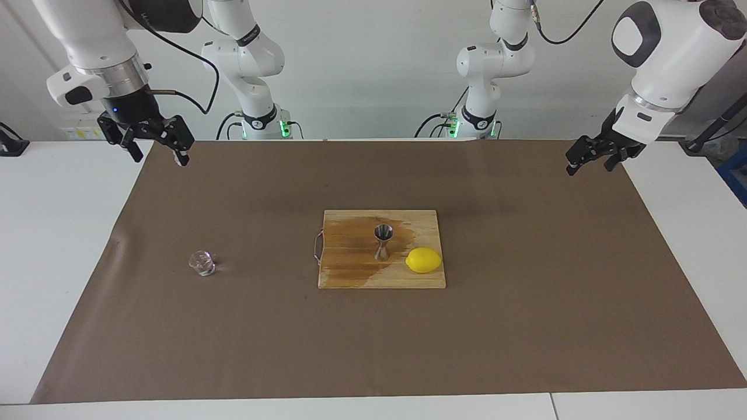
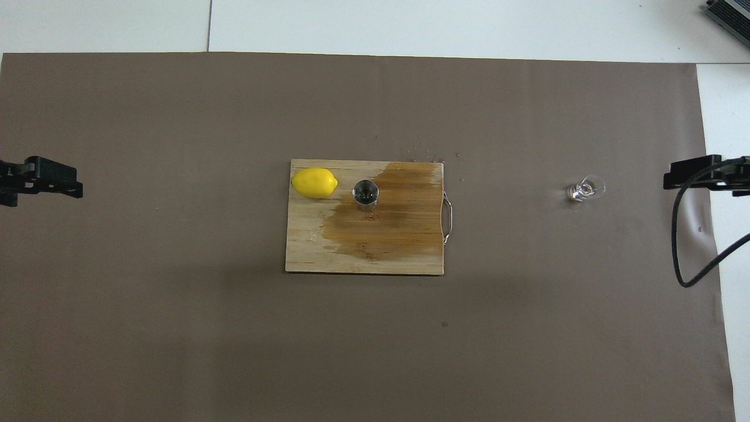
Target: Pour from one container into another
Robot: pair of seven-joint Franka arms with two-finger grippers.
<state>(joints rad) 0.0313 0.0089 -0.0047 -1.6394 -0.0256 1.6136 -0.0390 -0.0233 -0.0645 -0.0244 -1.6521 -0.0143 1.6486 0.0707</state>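
glass cup sits nearest the right arm; both grippers up and empty

going across the facing view from its left edge: the right gripper hangs in the air over the edge of the brown mat at the right arm's end of the table, its fingers spread apart and holding nothing. the glass cup stands on the mat at that same end, about as far from the robots as the spot under the gripper and a little toward the table's middle, well apart from it. the cup is squat and faceted with no long axis to speak of, so in my judgement the approach direction matters little and the right arm is plainly the one to fetch it.

next comes the wooden board, mid-table, with a dark wet-looking stain. the jigger stands upright on it, and a lemon lies on the board just beside the jigger, toward the left arm's end. the cup is well apart from the board, so it would have to be carried across.

last, the left gripper waits raised over the mat's edge at its own end, fingers apart, empty.

hard to tell: whether the cup holds any liquid, or what is in the jigger's upper cone. in the overhead view only the grippers' tips show at the edges.
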